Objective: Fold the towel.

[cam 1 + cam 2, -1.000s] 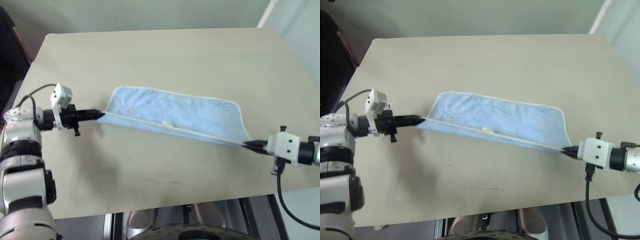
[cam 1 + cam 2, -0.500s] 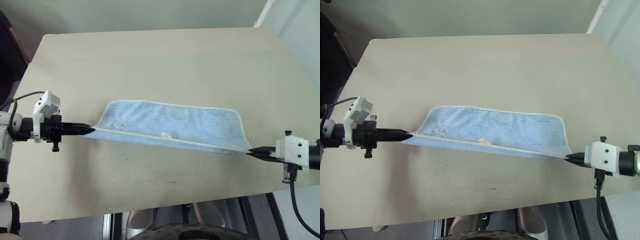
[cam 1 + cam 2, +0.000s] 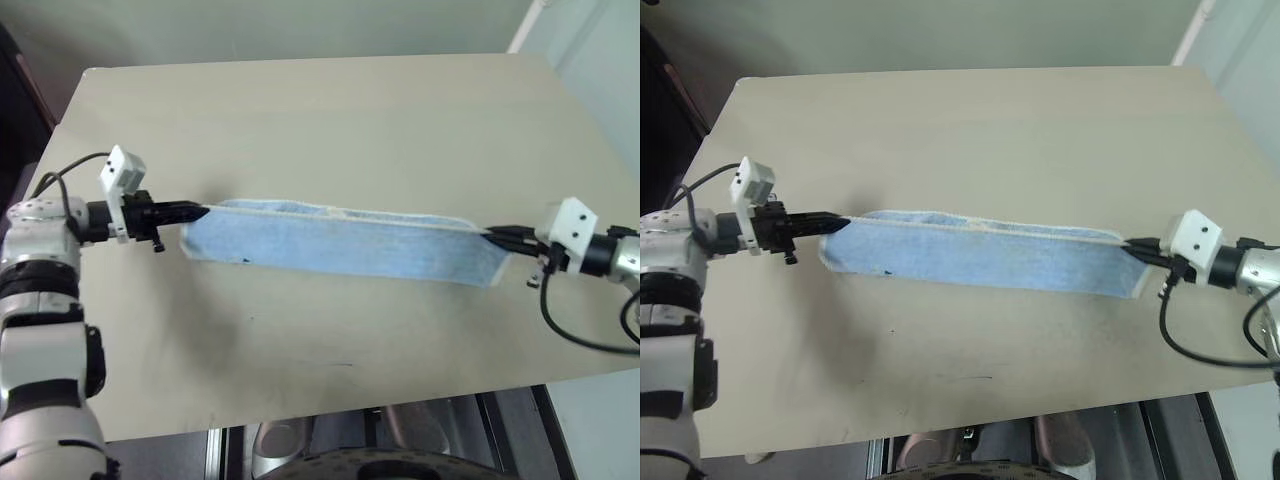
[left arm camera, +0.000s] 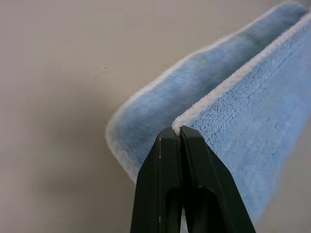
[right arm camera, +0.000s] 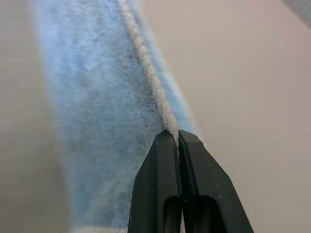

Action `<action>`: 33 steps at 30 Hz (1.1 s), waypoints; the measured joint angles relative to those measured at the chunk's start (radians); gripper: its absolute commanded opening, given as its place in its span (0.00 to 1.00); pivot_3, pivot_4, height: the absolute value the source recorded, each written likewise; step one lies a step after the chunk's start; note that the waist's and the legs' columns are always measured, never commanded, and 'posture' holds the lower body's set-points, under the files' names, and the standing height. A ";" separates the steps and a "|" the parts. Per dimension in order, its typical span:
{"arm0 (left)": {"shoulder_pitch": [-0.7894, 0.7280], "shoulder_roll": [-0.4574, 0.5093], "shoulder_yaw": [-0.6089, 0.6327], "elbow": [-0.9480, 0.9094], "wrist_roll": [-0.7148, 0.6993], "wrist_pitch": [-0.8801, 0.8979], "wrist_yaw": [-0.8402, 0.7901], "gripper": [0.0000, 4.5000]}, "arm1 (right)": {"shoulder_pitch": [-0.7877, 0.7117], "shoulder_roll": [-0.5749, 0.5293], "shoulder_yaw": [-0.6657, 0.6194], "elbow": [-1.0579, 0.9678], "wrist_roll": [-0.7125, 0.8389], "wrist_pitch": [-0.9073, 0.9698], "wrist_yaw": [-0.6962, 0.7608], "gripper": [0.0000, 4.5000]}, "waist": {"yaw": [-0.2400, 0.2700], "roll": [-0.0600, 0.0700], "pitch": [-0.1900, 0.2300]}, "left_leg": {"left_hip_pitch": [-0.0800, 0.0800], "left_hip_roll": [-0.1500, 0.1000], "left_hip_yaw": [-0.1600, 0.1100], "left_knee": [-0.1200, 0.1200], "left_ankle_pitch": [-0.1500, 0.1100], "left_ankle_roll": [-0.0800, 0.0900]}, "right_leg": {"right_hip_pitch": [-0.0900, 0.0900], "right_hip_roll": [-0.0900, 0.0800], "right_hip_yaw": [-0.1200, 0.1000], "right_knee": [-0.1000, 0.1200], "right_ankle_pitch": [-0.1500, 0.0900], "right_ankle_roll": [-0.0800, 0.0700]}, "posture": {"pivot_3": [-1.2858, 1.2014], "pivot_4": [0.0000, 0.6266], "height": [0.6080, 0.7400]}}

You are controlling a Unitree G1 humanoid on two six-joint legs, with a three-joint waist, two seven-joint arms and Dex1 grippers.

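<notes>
Above the table (image 3: 330, 120), both end effectors (image 3: 204, 211) (image 3: 490, 233) pinch the towel's (image 3: 340, 248) corded edge taut.

On the light-blue terry towel (image 3: 340, 245) with white corded edging, a small dark speck near its left end is too small to make out. The towel's underlying layer is largely hidden beneath the upper one. In the right wrist view the far towel blurs. The beige surface (image 3: 330, 120) has its near-right corner cut off by the picture's edge.
</notes>
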 measured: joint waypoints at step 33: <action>-0.117 -0.098 0.163 0.196 0.081 -0.149 0.186 0.86 | -0.174 0.110 0.020 0.174 -0.001 0.039 -0.021 1.00 | 0.002 0.001 0.000 | -0.001 0.000 0.001 -0.001 0.002 0.000 | 0.000 0.000 -0.001 -0.001 -0.003 -0.005 | 0.52 0.24 1.00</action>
